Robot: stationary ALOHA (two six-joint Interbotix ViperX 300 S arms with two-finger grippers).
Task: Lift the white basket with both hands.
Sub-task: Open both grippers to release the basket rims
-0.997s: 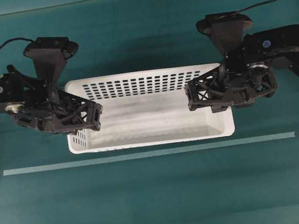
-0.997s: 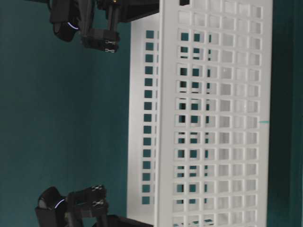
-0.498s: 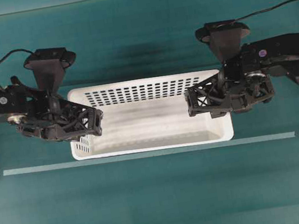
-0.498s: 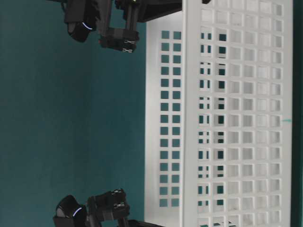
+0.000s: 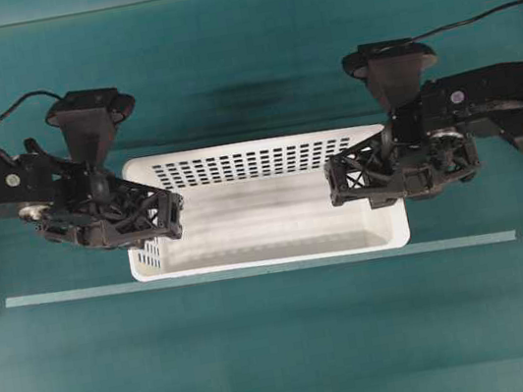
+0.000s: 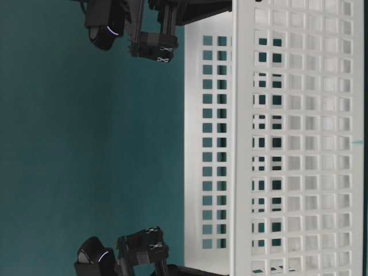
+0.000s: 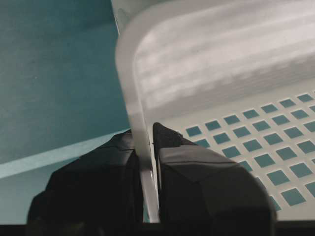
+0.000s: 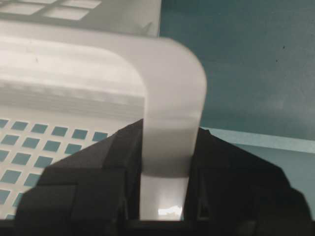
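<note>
Between hands: white basket (image 5: 264, 210), perforated walls, solid floor.

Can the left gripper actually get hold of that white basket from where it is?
Yes, it seems so: the left gripper is already shut on the thin side wall of the white basket, one finger on each side, nothing between.

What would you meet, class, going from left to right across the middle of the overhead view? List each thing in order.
Left gripper shut on the basket's left wall → white basket → right gripper shut on its right wall.
</note>
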